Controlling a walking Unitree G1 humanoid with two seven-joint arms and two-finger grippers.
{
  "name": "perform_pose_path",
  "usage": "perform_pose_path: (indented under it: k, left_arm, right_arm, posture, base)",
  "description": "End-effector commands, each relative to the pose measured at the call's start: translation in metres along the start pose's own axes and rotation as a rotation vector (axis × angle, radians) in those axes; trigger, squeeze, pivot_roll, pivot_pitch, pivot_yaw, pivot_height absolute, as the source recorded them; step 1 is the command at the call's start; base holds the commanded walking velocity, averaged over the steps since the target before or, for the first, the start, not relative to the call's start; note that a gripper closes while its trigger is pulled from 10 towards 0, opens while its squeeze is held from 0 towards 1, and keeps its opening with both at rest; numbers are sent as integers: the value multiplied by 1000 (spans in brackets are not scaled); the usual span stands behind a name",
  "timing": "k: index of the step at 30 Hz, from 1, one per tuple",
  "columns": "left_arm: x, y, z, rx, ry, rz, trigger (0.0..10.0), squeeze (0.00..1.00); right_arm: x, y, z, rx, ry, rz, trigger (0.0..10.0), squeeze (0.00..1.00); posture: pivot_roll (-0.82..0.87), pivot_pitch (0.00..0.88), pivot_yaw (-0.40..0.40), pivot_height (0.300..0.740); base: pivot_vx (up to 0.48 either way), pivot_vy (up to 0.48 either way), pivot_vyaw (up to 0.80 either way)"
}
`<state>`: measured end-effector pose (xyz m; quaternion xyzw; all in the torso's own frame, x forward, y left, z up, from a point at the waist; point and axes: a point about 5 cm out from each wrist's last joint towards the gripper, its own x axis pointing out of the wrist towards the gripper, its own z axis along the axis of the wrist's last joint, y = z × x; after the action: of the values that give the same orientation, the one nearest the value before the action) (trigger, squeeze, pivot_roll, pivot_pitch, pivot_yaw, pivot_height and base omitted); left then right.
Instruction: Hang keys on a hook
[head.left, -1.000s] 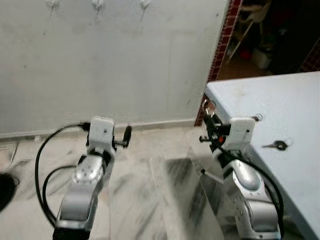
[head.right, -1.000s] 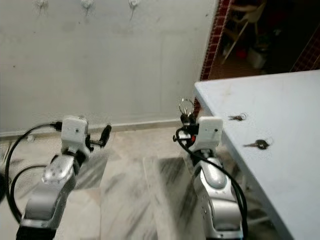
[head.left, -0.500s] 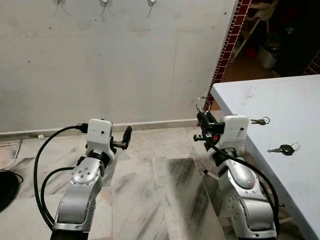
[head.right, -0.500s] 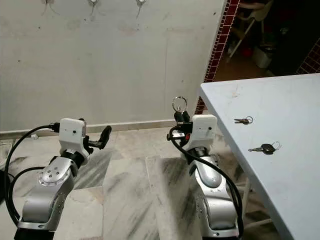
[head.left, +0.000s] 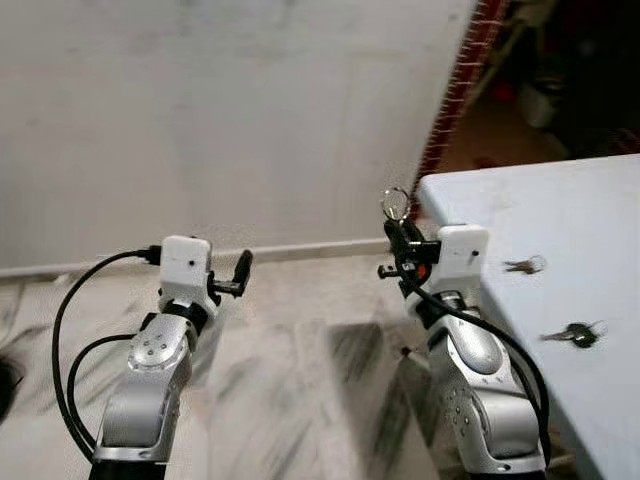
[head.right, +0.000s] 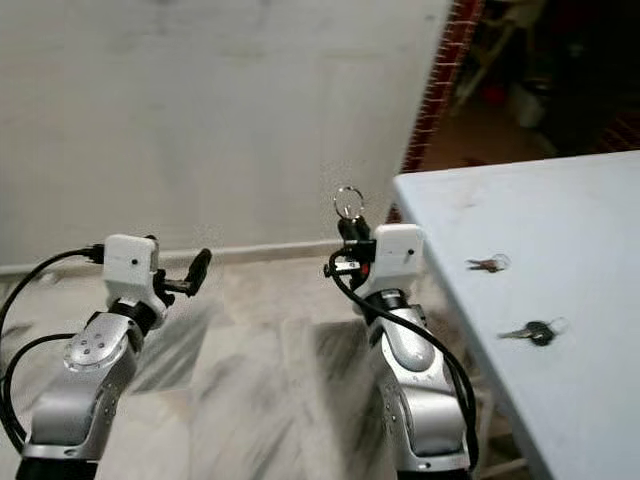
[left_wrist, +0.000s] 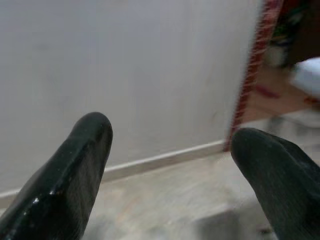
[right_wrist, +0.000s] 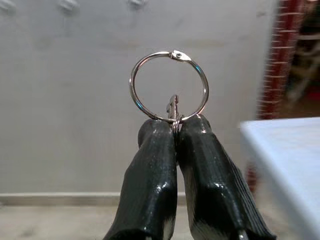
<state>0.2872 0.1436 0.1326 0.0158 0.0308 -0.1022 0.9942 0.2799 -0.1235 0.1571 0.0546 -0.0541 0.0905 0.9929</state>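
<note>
Pinching silver key ring (right_wrist: 169, 86) upright between closed fingers of right gripper (right_wrist: 175, 127), holding it raised before the white wall (head.left: 200, 120), facing hooks (right_wrist: 67, 5), leaving left gripper (left_wrist: 170, 145) spread apart, lying keys (head.right: 530, 331) on table (head.right: 580, 230).

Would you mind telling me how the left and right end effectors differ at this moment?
The right end effector is shut on the key ring, whose ring stands above its fingertips; the left end effector is open and holds nothing. The right one is beside the table corner; the left one is out over the marble floor. Both have two black fingers and point toward the white wall.
</note>
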Motion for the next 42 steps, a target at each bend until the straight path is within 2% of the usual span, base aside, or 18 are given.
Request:
perform_pose_path:
  k: [1, 17, 42]
  left_arm:
    - [-2, 7, 2, 12, -4, 15, 10000, 0]
    - [-4, 5, -2, 3, 12, 13, 10000, 0]
    - [-4, 5, -5, 3, 22, 14, 10000, 0]
  right_arm:
    - [4, 6, 4, 12, -19, 12, 10000, 0]
    - [4, 8, 3, 2, -18, 28, 10000, 0]
    - [4, 8, 1, 4, -16, 29, 10000, 0]
  posture:
    - [150, 52, -58, 740]
    - [147, 54, -58, 740]
    - [154, 51, -57, 740]
  base:
    - [412, 0, 0]
    - [411, 0, 0]
    - [367, 303, 0]
